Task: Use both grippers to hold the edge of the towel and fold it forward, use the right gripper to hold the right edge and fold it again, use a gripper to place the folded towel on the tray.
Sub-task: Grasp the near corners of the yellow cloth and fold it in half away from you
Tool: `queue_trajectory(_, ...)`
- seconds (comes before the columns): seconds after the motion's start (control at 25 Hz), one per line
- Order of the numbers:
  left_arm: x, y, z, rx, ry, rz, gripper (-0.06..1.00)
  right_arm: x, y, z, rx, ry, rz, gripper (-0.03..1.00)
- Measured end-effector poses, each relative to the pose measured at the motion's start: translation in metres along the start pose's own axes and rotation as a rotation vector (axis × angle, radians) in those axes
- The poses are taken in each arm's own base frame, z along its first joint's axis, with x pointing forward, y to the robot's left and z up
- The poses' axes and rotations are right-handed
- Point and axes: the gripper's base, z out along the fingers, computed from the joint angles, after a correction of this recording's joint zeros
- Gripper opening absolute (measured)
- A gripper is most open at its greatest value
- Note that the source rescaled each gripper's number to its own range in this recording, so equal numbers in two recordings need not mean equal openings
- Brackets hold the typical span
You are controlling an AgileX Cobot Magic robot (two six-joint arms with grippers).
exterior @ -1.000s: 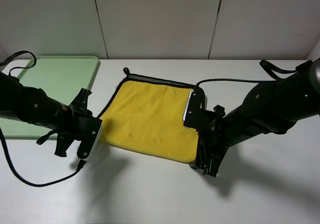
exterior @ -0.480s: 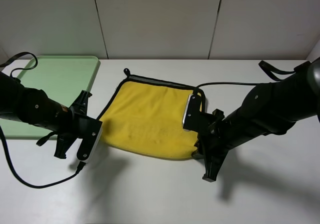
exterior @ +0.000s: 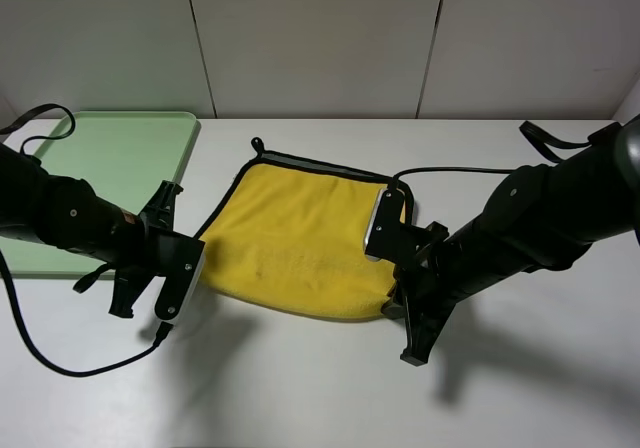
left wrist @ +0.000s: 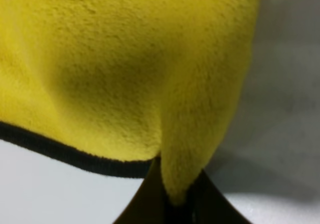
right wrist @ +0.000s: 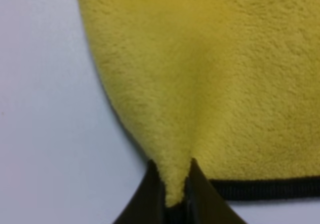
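Seen from above, the near corners of the towel are hidden behind the left tool and the right tool. The tray runs off the left edge, partly under the left arm. Both wrist views are blurred; the tips seem buried in pile, cut off below.

The high view is lit brightly and evenly from above, and soft grey shadows are thrown on the white table toward its near edge. Both wrist views are taken very close and are rendered soft: the towel pile is blurred, a dim hollow is seen in it, and the dark fingertips are out of focus.
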Motion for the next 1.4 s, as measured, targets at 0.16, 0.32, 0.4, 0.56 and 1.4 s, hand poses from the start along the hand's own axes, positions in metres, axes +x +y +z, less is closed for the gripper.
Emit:
queue_trajectory(0.16,0.0,0.003,-0.009,-0.016,-0.003,-0.021,0.0,-0.001,0.001,-0.003,-0.01,-0.01,0.002,0.0)
queue_trajectory(0.32,0.0,0.01,-0.024,-0.057,-0.009,-0.075,0.0,-0.004,0.001,-0.008,-0.01,-0.029,0.027,0.0)
queue_trajectory(0.4,-0.001,0.013,-0.032,-0.077,-0.014,-0.083,0.0,-0.006,0.001,-0.012,-0.007,-0.042,0.047,0.0)
queue_trajectory(0.56,-0.002,0.016,-0.046,-0.092,-0.026,-0.088,0.0,-0.01,0.0,-0.023,-0.002,-0.076,0.08,0.0)
queue_trajectory(1.4,-0.006,0.02,-0.13,-0.208,-0.091,-0.078,0.0,-0.025,0.006,-0.096,0.034,-0.242,0.138,0.0)
